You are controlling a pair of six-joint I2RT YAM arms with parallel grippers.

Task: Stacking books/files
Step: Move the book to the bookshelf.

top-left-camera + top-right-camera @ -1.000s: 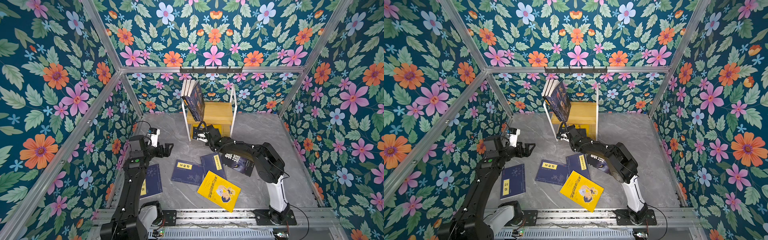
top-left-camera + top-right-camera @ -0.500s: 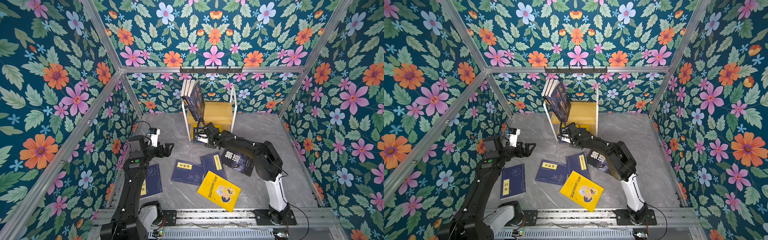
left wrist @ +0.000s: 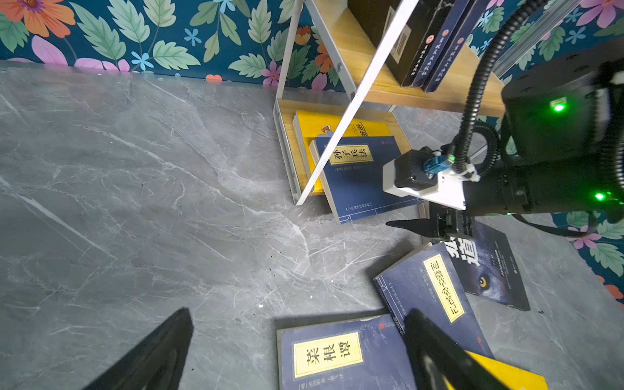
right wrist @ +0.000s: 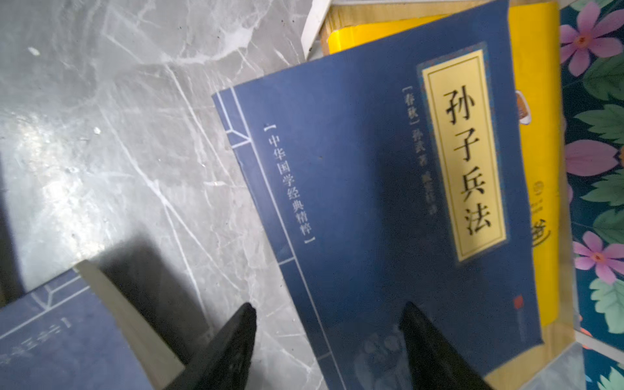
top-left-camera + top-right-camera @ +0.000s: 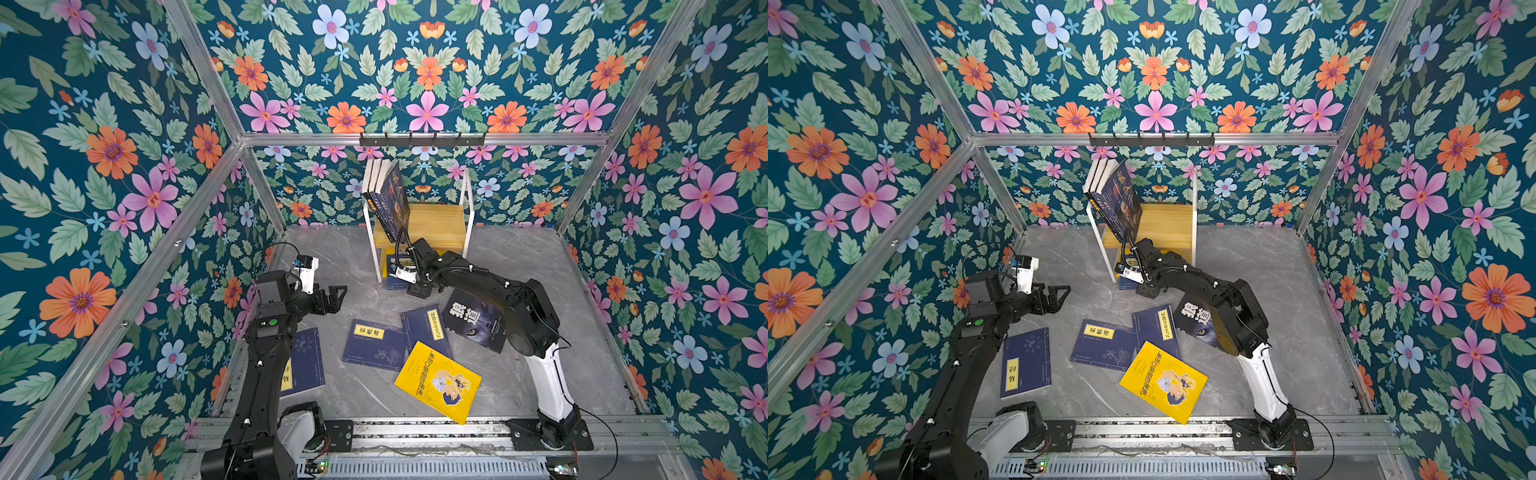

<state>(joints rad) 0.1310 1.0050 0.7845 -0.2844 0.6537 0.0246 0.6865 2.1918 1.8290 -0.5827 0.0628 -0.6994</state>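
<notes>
A thin navy book (image 4: 371, 202) with a yellow title label and white line borders lies flat on the lower board of the shelf (image 5: 440, 226), just below the middle of both top views. It rests askew on a yellow book (image 4: 540, 135), with one corner jutting out over the grey marble table (image 5: 357, 257).

The right gripper (image 4: 329, 305) hangs just over that corner, jaws apart and gripping nothing. The left gripper (image 3: 300, 312) hovers wide open above bare table, left of centre.

In the top views the right wrist and the shelf frame hide most of the navy book. The yellow book shows only as a strip, its cover art cut off. The small print beside the label is blurred. The right arm covers part of the black book (image 5: 476, 322) lying on the table.
</notes>
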